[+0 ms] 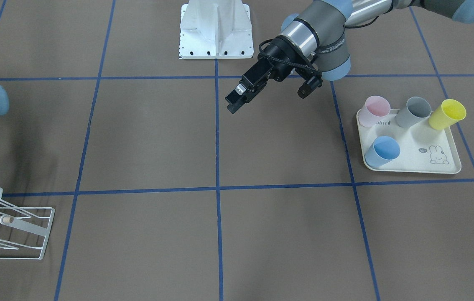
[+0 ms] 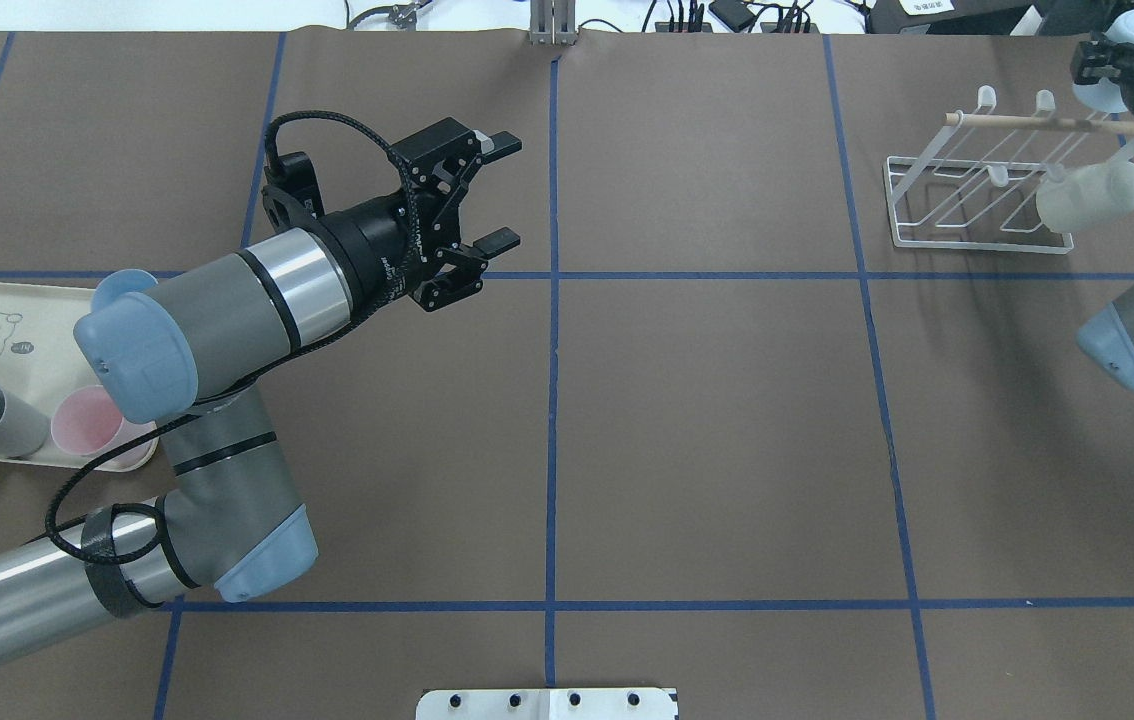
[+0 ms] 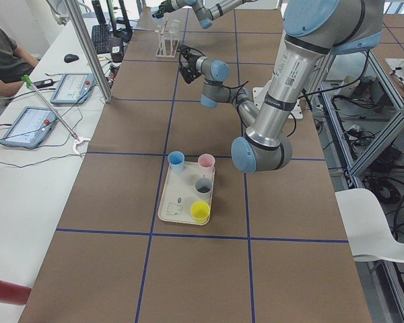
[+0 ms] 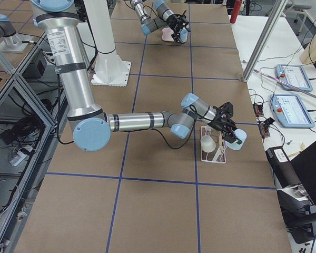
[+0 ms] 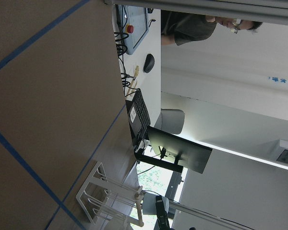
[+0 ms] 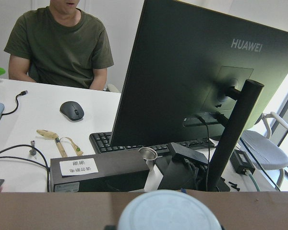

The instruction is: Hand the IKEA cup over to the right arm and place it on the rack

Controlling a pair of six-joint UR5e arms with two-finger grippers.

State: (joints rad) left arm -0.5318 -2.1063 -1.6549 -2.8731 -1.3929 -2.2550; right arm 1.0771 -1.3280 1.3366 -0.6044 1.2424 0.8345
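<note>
overhead: rear, looking down; front: opposite, steep; sides: table (image 2: pixel 727 420) ends; shared: rack (image 2: pixel 972 200)

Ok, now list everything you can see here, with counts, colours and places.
tray: one, cream with rabbit print, left side of the table
pink cup, grey cup, yellow cup, blue cup: one each, on the tray
rack: one, white wire with wooden rod, table's far right
frosted cup: one, translucent white, on the rack
pale blue cup: one, held at the rack
monitor, keyboard, mouse: one each, black, on the white desk
person: one, dark green shirt, at that desk
left gripper: one, black, open and empty over mid-table
right gripper: one, black, shut on the pale blue cup
</note>
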